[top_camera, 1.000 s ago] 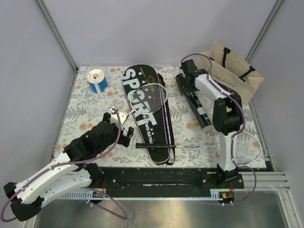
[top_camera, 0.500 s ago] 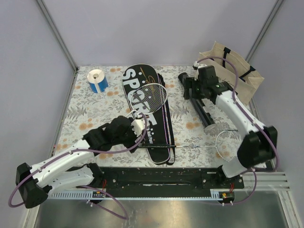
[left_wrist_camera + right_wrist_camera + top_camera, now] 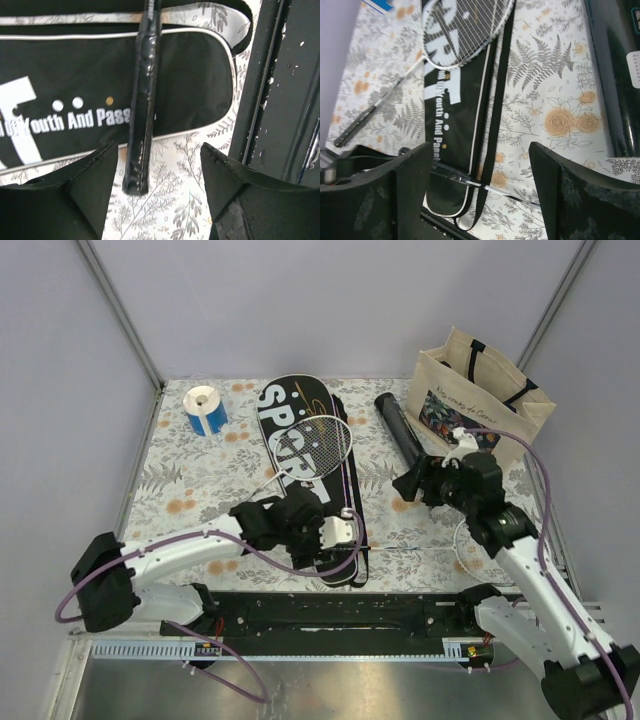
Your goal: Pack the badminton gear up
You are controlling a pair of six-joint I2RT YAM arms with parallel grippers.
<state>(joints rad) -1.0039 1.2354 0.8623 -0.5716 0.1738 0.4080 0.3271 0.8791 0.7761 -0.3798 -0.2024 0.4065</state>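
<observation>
Over the near end of the SPORT case (image 3: 75, 65), your left gripper (image 3: 159, 152), jaws parted, straddles the racket handle (image 3: 145, 90), apparently without touching; your right gripper (image 3: 481, 147) gapes wide beside the tube (image 3: 620, 75).

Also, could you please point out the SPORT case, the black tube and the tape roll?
SPORT case (image 3: 283, 403), top external view, on its wide black head end.
black tube (image 3: 398, 428), top external view, midway along its body.
tape roll (image 3: 208, 415), top external view, on its outer wall.
</observation>
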